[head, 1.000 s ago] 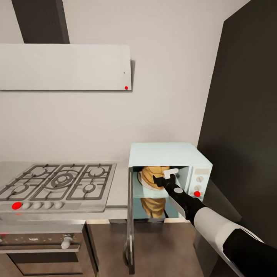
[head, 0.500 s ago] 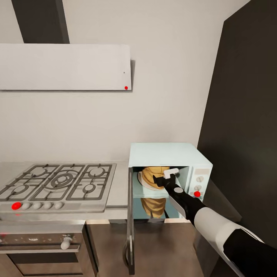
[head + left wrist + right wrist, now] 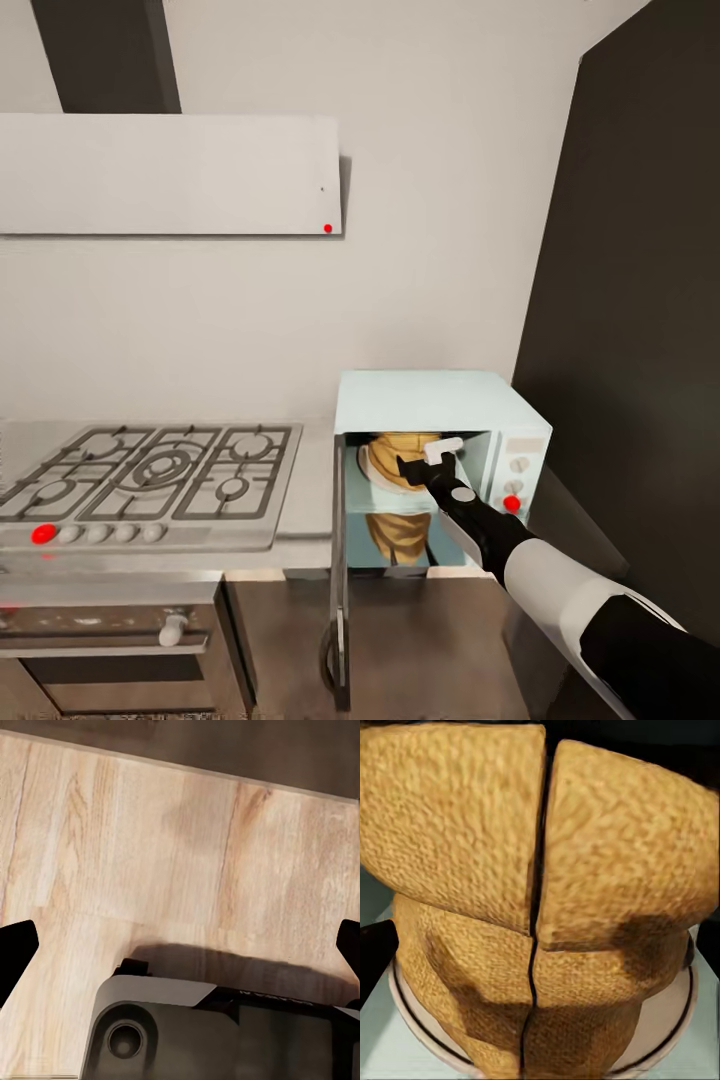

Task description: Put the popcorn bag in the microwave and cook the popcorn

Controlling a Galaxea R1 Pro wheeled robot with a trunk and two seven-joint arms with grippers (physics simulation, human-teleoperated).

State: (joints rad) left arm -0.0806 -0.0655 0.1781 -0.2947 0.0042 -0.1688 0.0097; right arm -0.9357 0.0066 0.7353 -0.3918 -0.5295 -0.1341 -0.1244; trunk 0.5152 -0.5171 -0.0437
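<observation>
The pale mint-blue microwave [image 3: 430,400] stands on the grey countertop [image 3: 312,500] with its door [image 3: 340,580] swung open to the left. Inside, the orange-tan popcorn bag [image 3: 385,462] sits upright on the white turntable plate [image 3: 660,1035]. My right gripper [image 3: 428,462] reaches into the opening just in front of the bag. The right wrist view has the bag [image 3: 540,870] very close, with my right gripper [image 3: 540,952] open and its dark fingertips [image 3: 375,960] wide apart at either side. My left gripper [image 3: 182,945] hangs open over wooden floor. No popcorn is visible.
A grey gas hob [image 3: 150,480] lies left of the microwave, with a dark oven [image 3: 110,640] beneath it. A white hood [image 3: 170,175] hangs on the wall above. A tall dark cabinet [image 3: 640,350] stands close at the right of the microwave.
The bag looks the same as before on the turntable. My right gripper has hardly moved.
</observation>
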